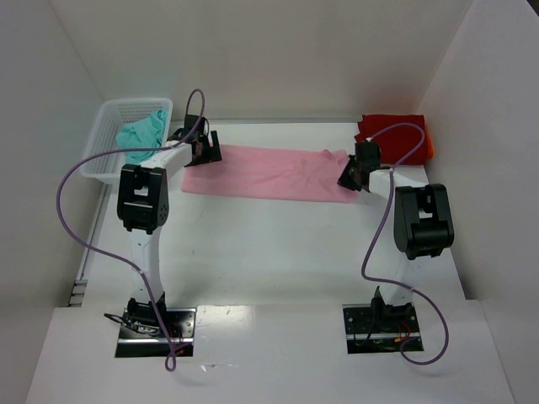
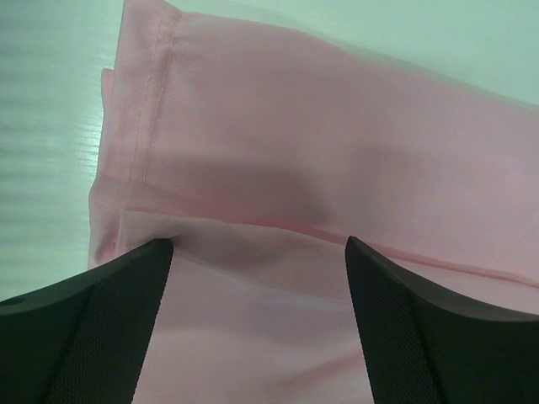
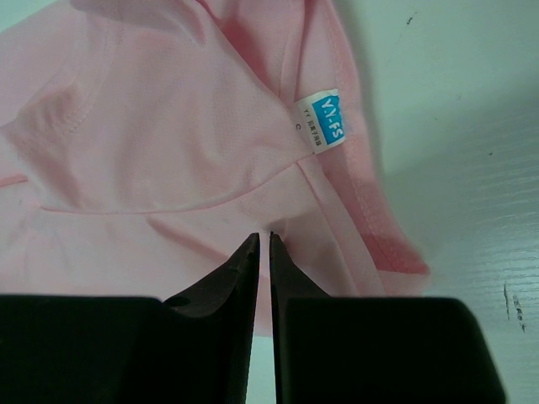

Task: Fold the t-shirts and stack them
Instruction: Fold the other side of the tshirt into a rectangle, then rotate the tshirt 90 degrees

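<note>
The light pink t-shirt [image 1: 269, 172] lies on the table as a long folded strip. My left gripper [image 1: 205, 154] hovers over its left end, open; in the left wrist view the fingers [image 2: 101, 311] stand wide apart above the pink cloth [image 2: 295, 151] with nothing pinched between them. At the strip's right end, near the collar label [image 3: 322, 119], my right gripper [image 1: 349, 178] is shut on a thin fold of the pink t-shirt [image 3: 168, 143]. The bright red t-shirt [image 1: 396, 135] lies folded at the back right. A teal t-shirt [image 1: 141, 133] sits crumpled in the basket.
The white mesh basket [image 1: 105, 160] stands at the back left against the wall. White walls close in the table on the left, back and right. Purple cables loop from both arms over the near half of the table.
</note>
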Robot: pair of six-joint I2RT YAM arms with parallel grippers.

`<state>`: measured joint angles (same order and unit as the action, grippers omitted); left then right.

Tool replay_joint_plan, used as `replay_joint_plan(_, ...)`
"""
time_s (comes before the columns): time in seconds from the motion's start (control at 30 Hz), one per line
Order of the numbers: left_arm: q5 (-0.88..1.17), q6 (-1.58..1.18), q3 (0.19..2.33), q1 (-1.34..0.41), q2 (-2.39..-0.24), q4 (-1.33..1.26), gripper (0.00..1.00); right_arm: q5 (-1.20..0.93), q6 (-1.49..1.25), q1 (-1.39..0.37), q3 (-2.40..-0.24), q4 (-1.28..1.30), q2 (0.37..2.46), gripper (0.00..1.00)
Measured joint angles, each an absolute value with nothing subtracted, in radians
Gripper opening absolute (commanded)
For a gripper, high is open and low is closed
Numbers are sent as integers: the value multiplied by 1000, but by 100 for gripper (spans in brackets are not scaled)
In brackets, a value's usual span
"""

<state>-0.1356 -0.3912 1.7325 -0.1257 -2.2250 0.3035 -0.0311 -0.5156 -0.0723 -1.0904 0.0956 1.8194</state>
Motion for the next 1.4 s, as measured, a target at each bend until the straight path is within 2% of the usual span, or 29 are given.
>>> replay_joint_plan(0.17, -134, -363, 1748, -126, -2228, 324, 96, 0, -516, -72, -1093, 125, 1839, 14)
replay_joint_plan(0.2, -134, -356, 1751, -126, -2228, 327, 100, 14, -516, -72, -1095, 137, 1839, 14)
replay_joint_plan(0.53, -70, -284, 1794, -126, -2159, 354, 100, 97, -585, -72, -1115, 277, 1811, 15)
replay_joint_plan(0.73, 66, -140, 1845, -126, -2143, 385, 100, 128, -627, -72, -1071, 329, 1743, 15)
replay_joint_plan(0.87, 121, 57, 1859, -135, -2137, 413, 100, 135, -636, -72, -1070, 361, 1740, 34)
replay_joint_plan(0.9, 133, 109, 1852, -140, -2132, 416, 100, 130, -640, -72, -1066, 366, 1728, 43)
replay_joint_plan(1.03, 197, 284, 1801, -147, -2111, 442, 100, 99, -658, -72, -1062, 382, 1636, 56)
replay_joint_plan(1.2, 288, 515, 1760, -147, -2111, 494, 99, 35, -685, -72, -1114, 367, 1523, 63)
replay_joint_plan(1.4, 339, 659, 1792, -147, -2127, 533, 99, 10, -703, -95, -1134, 352, 1531, 65)
